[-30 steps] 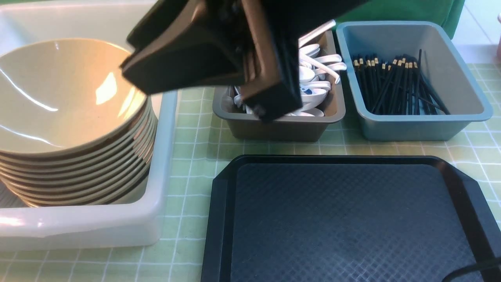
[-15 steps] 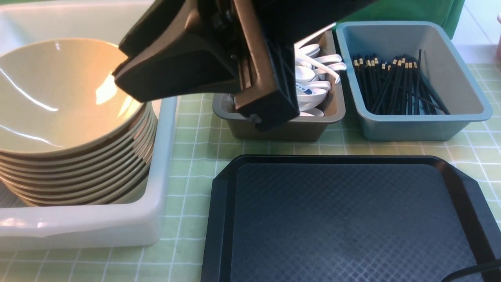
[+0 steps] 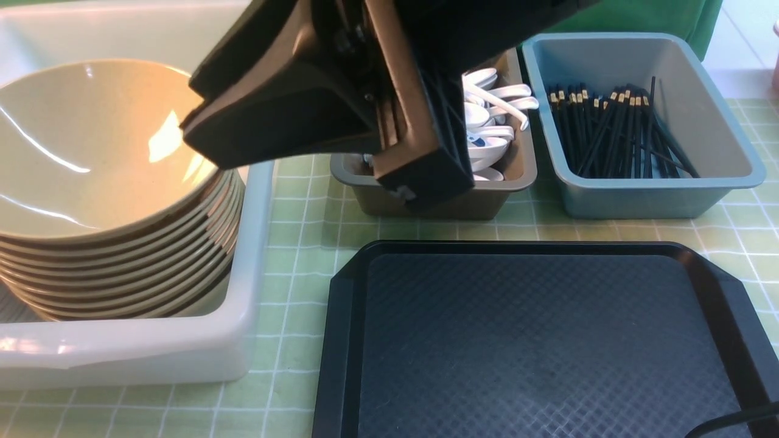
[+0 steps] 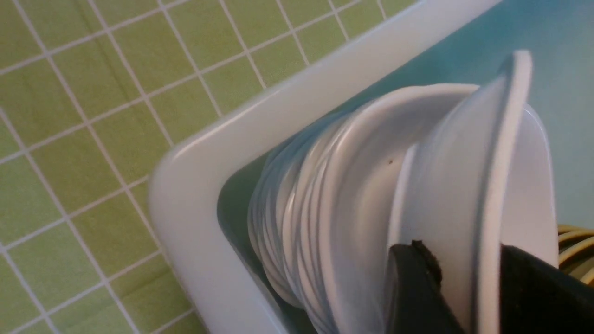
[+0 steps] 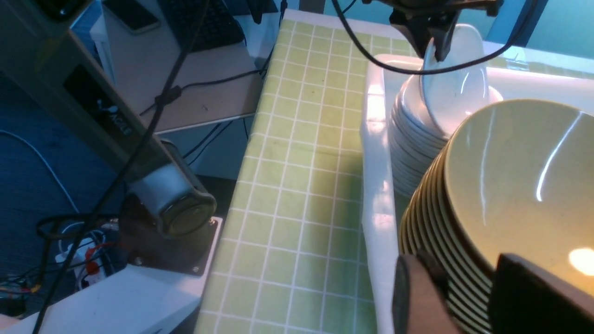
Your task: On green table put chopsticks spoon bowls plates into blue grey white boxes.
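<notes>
- Left hand [image 4: 468, 297] sits astride our tilted white bowl's [image 4: 464, 185] rim, fingers either side; clamped or loosening, we cannot tell.
- Bowl stack [image 4: 315, 204] lies directly beneath, inside the white box [image 4: 195, 185].
- Right hand [image 5: 468, 297] hovers above the top plate's [image 5: 519, 185] rim, partly open.

Front cam sits low between the arms, facing forward over the green table [image 3: 304, 243], super close to the white box [image 3: 182, 359]. Left wrist cam looks down tight on that box's corner [image 4: 195, 185]. Right wrist cam looks left across it [image 5: 376, 208]. All three share the box.
</notes>
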Robot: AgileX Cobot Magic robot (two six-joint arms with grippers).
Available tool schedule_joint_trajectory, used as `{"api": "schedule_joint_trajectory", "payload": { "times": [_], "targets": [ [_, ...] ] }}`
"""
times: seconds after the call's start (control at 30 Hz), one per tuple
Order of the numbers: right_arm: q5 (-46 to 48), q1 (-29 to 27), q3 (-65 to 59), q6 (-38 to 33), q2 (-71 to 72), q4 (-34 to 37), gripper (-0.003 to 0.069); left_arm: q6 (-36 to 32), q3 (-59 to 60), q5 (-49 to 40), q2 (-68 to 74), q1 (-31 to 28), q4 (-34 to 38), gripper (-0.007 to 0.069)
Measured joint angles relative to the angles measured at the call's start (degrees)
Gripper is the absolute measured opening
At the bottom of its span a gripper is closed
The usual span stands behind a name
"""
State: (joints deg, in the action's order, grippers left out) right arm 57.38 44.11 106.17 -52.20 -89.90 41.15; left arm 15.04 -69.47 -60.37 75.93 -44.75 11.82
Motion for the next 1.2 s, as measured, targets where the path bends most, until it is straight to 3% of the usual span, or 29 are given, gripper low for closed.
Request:
{"api": "schedule_joint_trajectory", "payload": {
  "times": [0.33, 0.43, 0.63, 0.77, 0.87, 0.97, 1.07, 1.2],
  "targets": [
    [1.7, 0.0, 0.0, 2.6, 0.0, -2.5, 0.0235, 5.3, 0.0, 0.5, -1.8, 1.8, -7.5, 0.0568],
    [1.7, 0.0, 0.0, 5.0, 0.0, -5.8, 0.0235, 3.2, 0.0, 0.5, -3.4, 4.5, -7.6, 0.0605],
    [2.6, -3.5, 0.0, 19.4, 0.1, -18.7, 0.0235, -8.5, 0.0, 0.9, -11.2, 21.0, -2.5, 0.0605],
    [3.0, -9.7, -0.7, 31.1, 1.2, -28.0, 0.0235, -17.6, 0.0, 2.7, -13.5, 33.6, 2.1, 0.0521],
    [2.9, -12.5, -2.6, 34.8, 2.9, -31.5, 0.0235, -20.8, 0.0, 3.7, -13.6, 39.8, 3.6, 0.0447],
    [0.9, -15.1, -11.2, 37.5, 10.0, -34.0, 0.0235, -22.1, 0.0, 4.7, -13.6, 48.1, 4.1, 0.0260],
    [-4.1, -15.2, -21.7, 40.1, 18.8, -36.1, 0.0235, -21.4, 0.0, 4.2, -13.7, 51.6, 3.7, 0.0094],
    [-14.4, -15.3, -40.4, 46.2, 33.7, -43.2, 0.0235, -18.3, 0.4, 1.4, -17.1, 53.3, 2.2, 0.0001]
  ]
}}
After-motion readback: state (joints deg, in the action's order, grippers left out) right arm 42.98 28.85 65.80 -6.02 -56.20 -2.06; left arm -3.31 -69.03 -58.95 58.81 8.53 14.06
